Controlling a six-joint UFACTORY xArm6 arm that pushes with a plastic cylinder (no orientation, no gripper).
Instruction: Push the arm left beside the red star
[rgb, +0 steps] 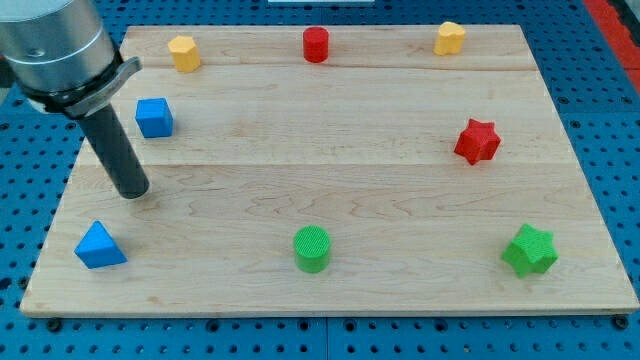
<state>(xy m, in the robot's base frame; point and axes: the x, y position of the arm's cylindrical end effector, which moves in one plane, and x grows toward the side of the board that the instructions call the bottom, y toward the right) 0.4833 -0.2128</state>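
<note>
Coloured blocks on a pale wood-grain surface (330, 190)

Red star (477, 141), red cylinder (316, 45); green star (529, 250), ribbed green cylinder (312, 248); blue cube (154, 117), blue triangle (99, 246); two yellow blocks (184, 52) (449, 38); dark rod (118, 153).

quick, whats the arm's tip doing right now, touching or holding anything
My tip: a bare rod with no jaws, holding nothing, touching no block. It sits at the view's left, between the blue cube and blue triangle block, far from the red star.

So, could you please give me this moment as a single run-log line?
my tip: view's left, between blue cube and blue triangle, touching neither | red star: view's right, far from tip | not yet beside star
</note>
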